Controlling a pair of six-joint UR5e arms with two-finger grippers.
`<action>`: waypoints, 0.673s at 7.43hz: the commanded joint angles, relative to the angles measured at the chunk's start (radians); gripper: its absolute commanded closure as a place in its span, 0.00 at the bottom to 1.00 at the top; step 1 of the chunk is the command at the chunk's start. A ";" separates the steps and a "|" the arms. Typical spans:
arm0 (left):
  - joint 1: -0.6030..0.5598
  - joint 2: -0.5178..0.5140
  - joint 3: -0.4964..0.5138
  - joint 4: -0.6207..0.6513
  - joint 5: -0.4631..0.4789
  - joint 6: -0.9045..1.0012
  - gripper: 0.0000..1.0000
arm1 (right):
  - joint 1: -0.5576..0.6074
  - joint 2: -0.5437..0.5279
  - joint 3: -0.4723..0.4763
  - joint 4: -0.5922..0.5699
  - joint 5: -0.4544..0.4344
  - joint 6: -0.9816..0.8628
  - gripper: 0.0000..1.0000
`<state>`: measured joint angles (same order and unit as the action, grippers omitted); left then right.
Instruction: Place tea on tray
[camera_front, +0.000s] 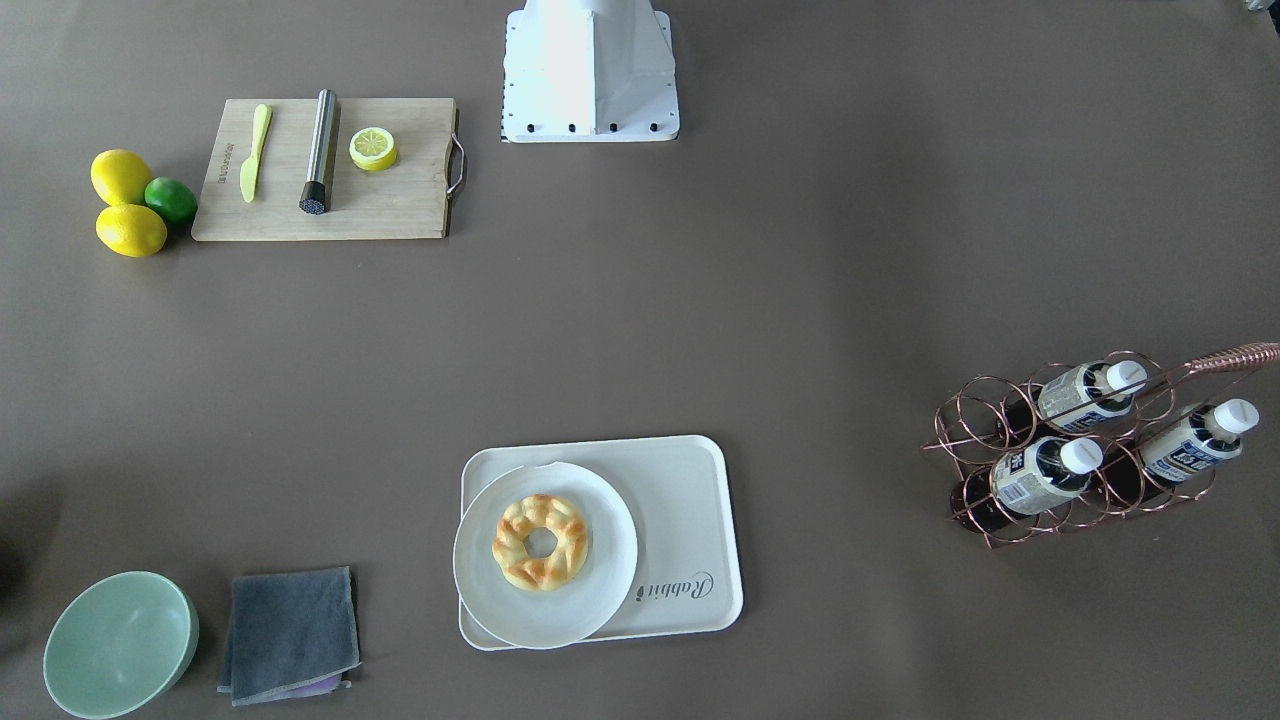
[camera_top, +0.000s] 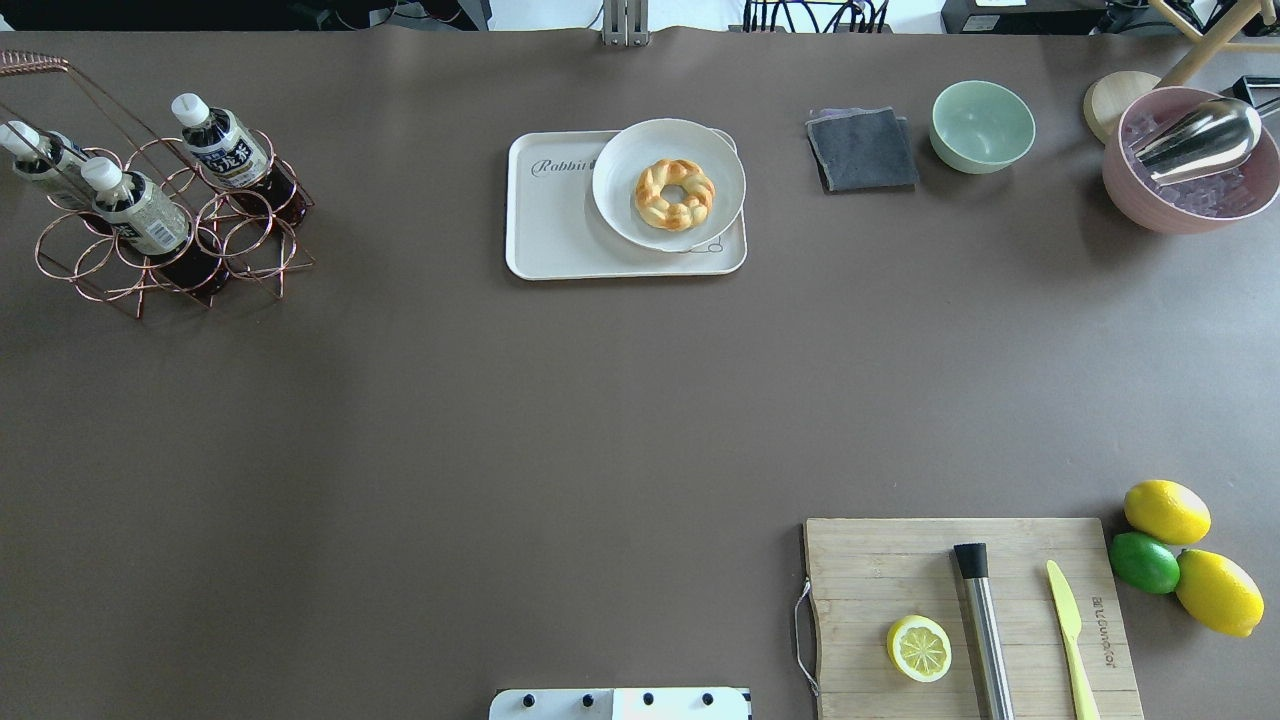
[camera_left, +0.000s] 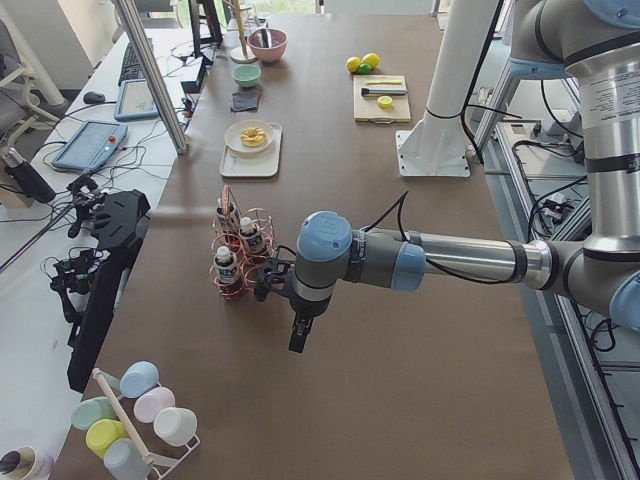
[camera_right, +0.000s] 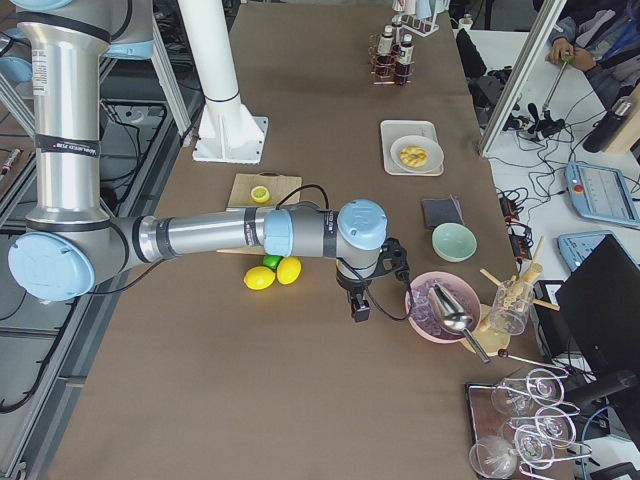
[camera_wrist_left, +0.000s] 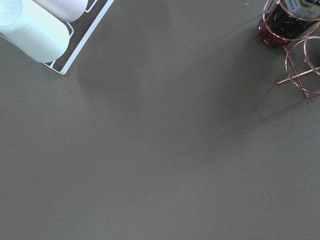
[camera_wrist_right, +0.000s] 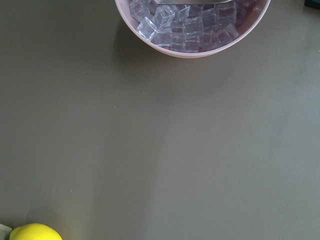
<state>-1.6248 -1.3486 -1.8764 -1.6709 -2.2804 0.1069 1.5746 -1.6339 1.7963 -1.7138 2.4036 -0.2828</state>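
Note:
Three tea bottles (camera_front: 1040, 472) with white caps stand in a copper wire rack (camera_front: 1000, 430), far left in the overhead view (camera_top: 140, 205). The cream tray (camera_front: 690, 500) with "Rabbit" lettering lies at the table's far middle (camera_top: 560, 230). My left gripper (camera_left: 298, 335) shows only in the exterior left view, hanging just beyond the rack; I cannot tell if it is open. My right gripper (camera_right: 358, 305) shows only in the exterior right view, between the lemons and the pink bowl; I cannot tell its state. The left wrist view shows one bottle's base (camera_wrist_left: 282, 22).
A white plate (camera_front: 590, 590) with a ring pastry (camera_front: 540, 540) covers the tray's half farther from the rack. A cutting board (camera_top: 970, 610) holds a lemon half, steel muddler and knife. Lemons and a lime (camera_top: 1145, 562), green bowl (camera_top: 983, 125), grey cloth (camera_top: 862, 150), pink ice bowl (camera_top: 1190, 165).

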 joint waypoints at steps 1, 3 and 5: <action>0.017 0.005 -0.004 0.002 -0.004 0.002 0.03 | -0.001 0.003 0.002 0.020 -0.010 -0.001 0.00; 0.017 0.002 -0.007 -0.003 -0.030 -0.001 0.03 | -0.001 0.000 -0.006 0.060 -0.027 0.005 0.00; 0.017 -0.001 0.000 -0.004 -0.028 0.000 0.03 | -0.001 0.000 0.000 0.060 -0.018 0.007 0.00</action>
<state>-1.6080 -1.3490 -1.8794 -1.6737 -2.3058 0.1066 1.5739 -1.6332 1.7930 -1.6570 2.3788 -0.2776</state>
